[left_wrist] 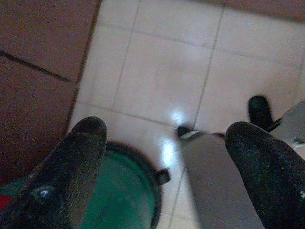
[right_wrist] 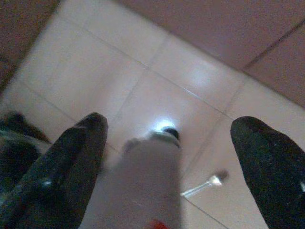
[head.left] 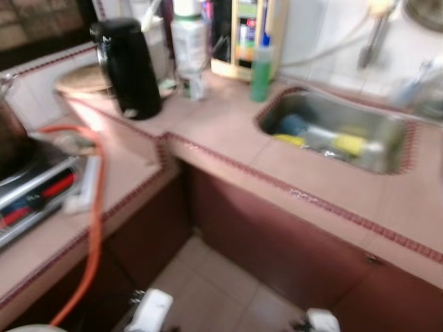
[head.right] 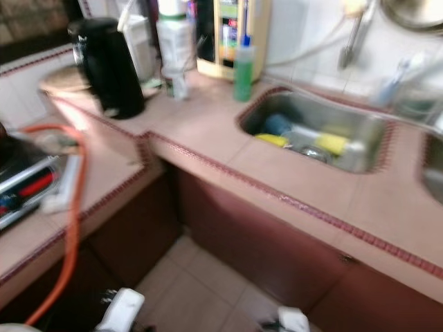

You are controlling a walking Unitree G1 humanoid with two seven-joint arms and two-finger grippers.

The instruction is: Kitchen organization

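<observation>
While both arms hang low over the tiled floor [left_wrist: 162, 81], the left hand [left_wrist: 164, 157] is spread above a green bucket [left_wrist: 126, 200] and the right hand [right_wrist: 169, 152] is spread too. On the pink worktop [head.left: 228, 131], a black kettle [head.left: 128, 66] stands well left of a green bottle [head.left: 261, 69] beside the cluttered sink [head.left: 332, 131].

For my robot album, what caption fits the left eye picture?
A tiled kitchen counter with a black kettle, a green bottle and a sink holding dishes.
</observation>
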